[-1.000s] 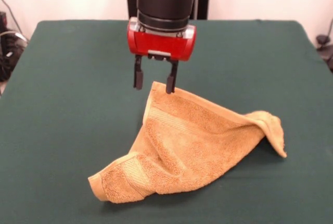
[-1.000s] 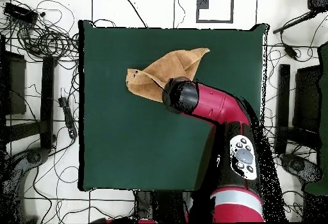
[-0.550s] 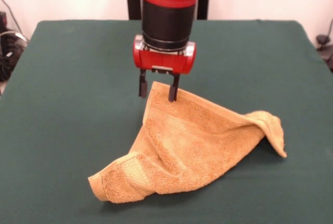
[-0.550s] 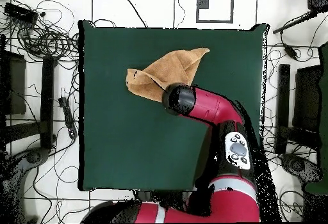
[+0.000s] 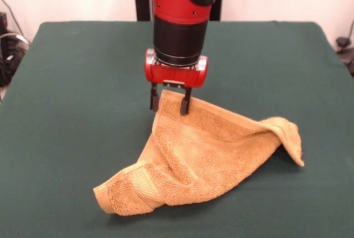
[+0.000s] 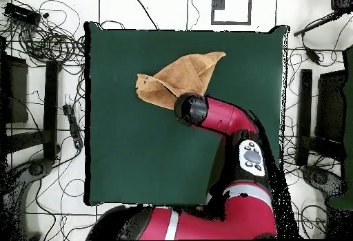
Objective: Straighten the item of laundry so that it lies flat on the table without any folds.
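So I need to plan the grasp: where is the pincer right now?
In the front view the pincer hangs open at the towel's far raised corner, one finger on each side of its edge, near the middle of the table.

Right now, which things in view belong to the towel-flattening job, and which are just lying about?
Part of the job:
golden-orange towel, folded and crumpled
green table
pincer, open, straddling the towel's far corner

Just lying about:
cables on the floor around the table
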